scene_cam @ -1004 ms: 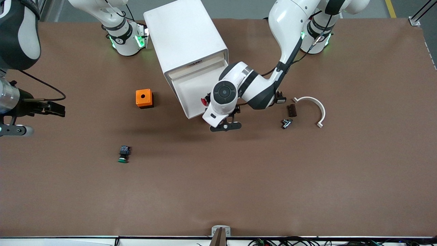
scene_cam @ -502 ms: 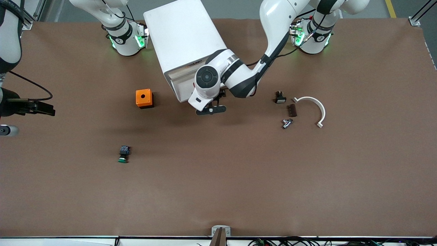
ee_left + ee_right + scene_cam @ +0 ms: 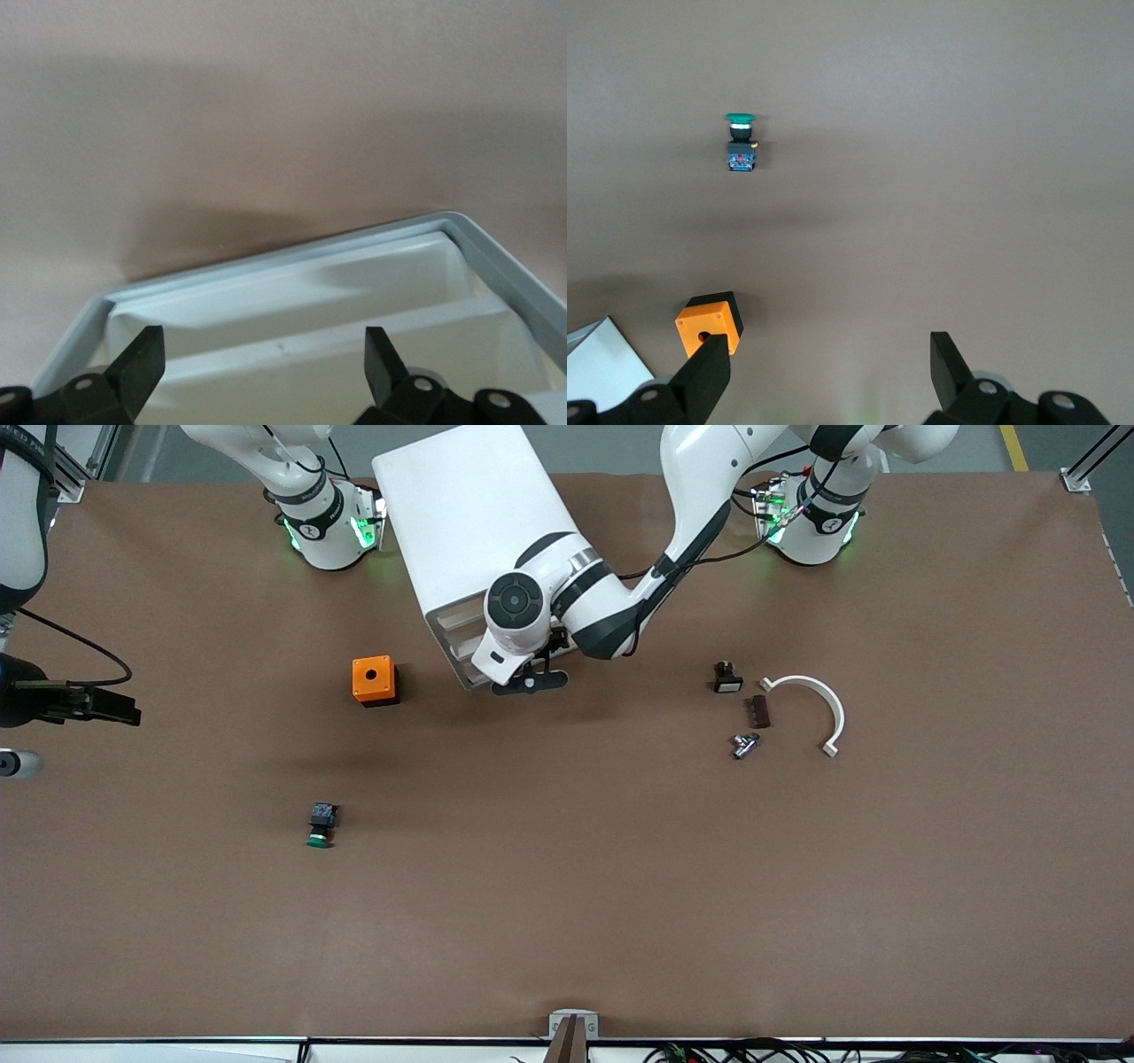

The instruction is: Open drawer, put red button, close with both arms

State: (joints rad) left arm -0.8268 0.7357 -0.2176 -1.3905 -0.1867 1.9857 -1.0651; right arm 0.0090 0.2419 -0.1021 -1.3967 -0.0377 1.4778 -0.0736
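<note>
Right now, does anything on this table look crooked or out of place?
The white cabinet sits turned at an angle to the table edge, and the green button lies tipped on its side, alone nearer the camera than the orange box.

Glossy white arms (image 3: 700,478), black joint rings, green base lights.

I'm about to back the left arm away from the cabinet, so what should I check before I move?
1. Pale-fronted white drawer flush in the boxy white cabinet: cannot tell, its front is mostly covered.
2. Red button inside the drawer: cannot tell, it shows in no view.
3. Left tool open and empty at the drawer front: ok.
4. Right tool open, empty, over the table at the right arm's end: ok.
5. Orange box with a hole and green-capped button on the table, apart from the cabinet: ok.
</note>
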